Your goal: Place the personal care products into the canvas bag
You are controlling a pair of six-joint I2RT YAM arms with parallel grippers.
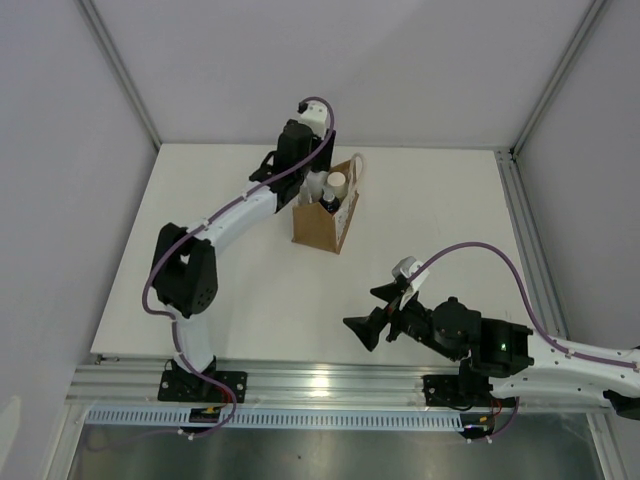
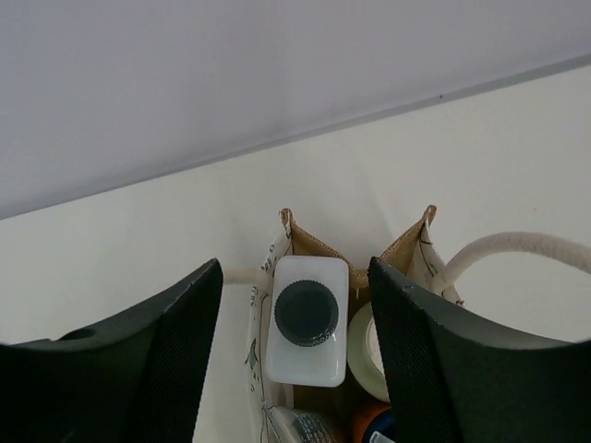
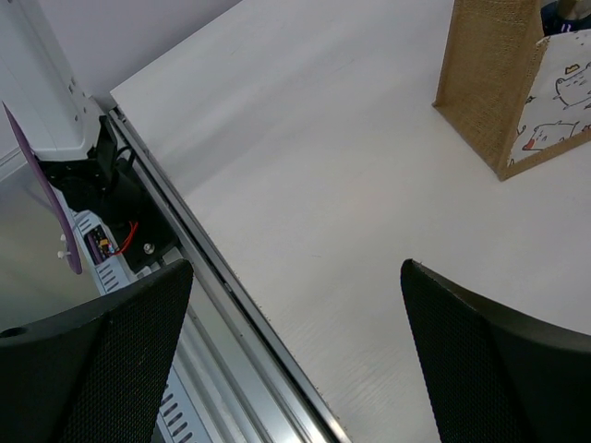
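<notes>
The canvas bag (image 1: 322,225) stands upright at the table's back middle, with cream loop handles (image 2: 517,247). In the left wrist view the white squarish bottle with a dark round cap (image 2: 307,318) stands inside the bag (image 2: 406,247). The cream-white bottle (image 2: 367,351) and the orange bottle with a dark-blue cap (image 2: 372,423) sit beside it in the bag. My left gripper (image 2: 294,277) hovers open just above the bag's mouth (image 1: 310,188), its jaws either side of the white bottle and not touching it. My right gripper (image 1: 372,312) is open and empty near the front edge.
The right wrist view shows my right gripper (image 3: 295,277) over the table's front edge and the metal rail (image 3: 222,305), with the bag (image 3: 489,83) at the far right. White walls enclose the table on three sides.
</notes>
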